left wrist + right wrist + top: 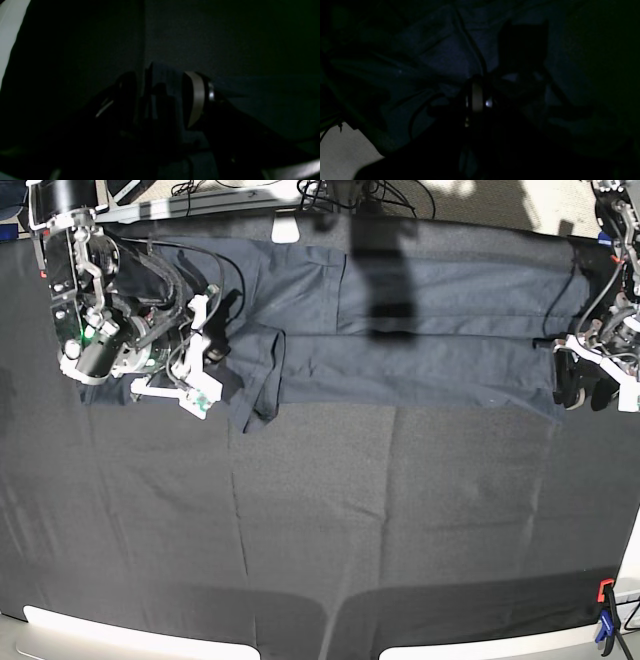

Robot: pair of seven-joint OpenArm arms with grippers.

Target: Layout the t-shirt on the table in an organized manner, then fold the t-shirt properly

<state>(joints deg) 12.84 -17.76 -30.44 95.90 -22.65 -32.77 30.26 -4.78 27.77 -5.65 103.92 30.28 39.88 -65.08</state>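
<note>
The right gripper (476,98) has its fingers together, held above the crumpled folds of the shirt's (430,330) sleeve end. The left gripper (160,97) stands with fingers apart at the opposite end of the one shirt, which lies spread along the far side of the table (320,520); two grippers show

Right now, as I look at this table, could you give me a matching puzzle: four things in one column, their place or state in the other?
Things:
1. dark navy-grey cotton t-shirt
2. red and blue clamp
3. left end effector
4. right end effector

Place or state:
A. at the table's near corner
B. open, beside the shirt's smoother end
C. shut, over the shirt's crumpled end
D. stretched along the far side of the black cloth table

Pairs: 1-D, 2-A, 3-B, 4-C
</note>
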